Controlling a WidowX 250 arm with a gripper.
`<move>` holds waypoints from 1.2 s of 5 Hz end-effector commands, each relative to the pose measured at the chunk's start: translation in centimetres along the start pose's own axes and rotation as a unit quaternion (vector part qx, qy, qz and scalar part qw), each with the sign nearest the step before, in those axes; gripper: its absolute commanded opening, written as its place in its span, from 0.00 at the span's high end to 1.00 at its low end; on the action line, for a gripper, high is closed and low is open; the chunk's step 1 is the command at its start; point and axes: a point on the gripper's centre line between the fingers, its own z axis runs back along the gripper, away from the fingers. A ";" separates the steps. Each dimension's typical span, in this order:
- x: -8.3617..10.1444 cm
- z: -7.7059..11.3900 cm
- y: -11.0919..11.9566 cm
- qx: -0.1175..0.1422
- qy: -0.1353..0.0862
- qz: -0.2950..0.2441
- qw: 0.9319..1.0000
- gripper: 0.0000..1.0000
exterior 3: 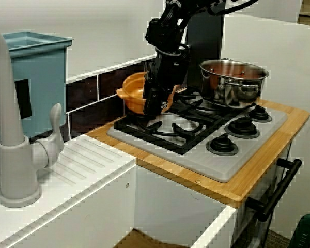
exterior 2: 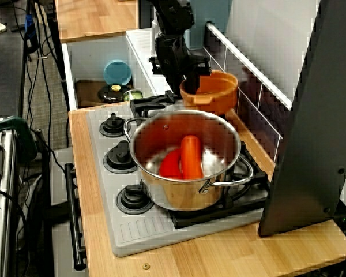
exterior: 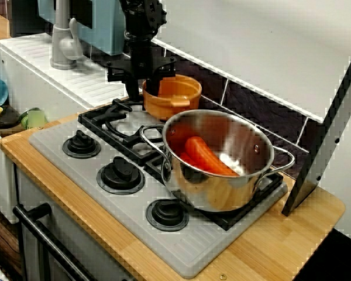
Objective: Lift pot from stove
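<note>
Small orange pot (exterior: 171, 95) at the back of the stove (exterior: 134, 193), over the rear burner grate (exterior: 114, 120), close to the dark tiled backsplash (exterior: 263, 111); bottom possibly raised a little off the grate in the side view, though contact hard to rule out. Black gripper (exterior: 145, 88) straddling the pot's rim on the side away from the steel pot (exterior: 219, 158), one finger inside the bowl and the other outside against the wall, so apparently pinching the rim. Probably a rim grasp because the short tab handles offer little to hold and the thin plastic wall fits between the fingers. Arm coming straight down from above, likely to leave a clear vertical path for the lift. Just beside the orange pot, toward the front of the stove, the large steel pot with an orange carrot-like piece (exterior: 207, 155) and something red inside, near enough to be knocked by a sideways swing, hence a straight upward pull as the safer choice. Three black knobs (exterior: 121, 172) along the stove's front edge, wooden surface (exterior: 269, 252) around it, and a grey faucet (exterior: 63, 41) beyond its far end, all well apart from the grasp.
</note>
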 end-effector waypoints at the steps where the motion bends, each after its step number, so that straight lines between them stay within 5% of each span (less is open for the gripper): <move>1: -2.2 2.1 0.7 0.009 0.013 0.011 1.000 1.00; 4: -5.5 8.3 1.5 0.044 -0.046 0.020 0.998 1.00; 6: -5.8 10.1 1.5 0.062 -0.047 0.015 0.997 1.00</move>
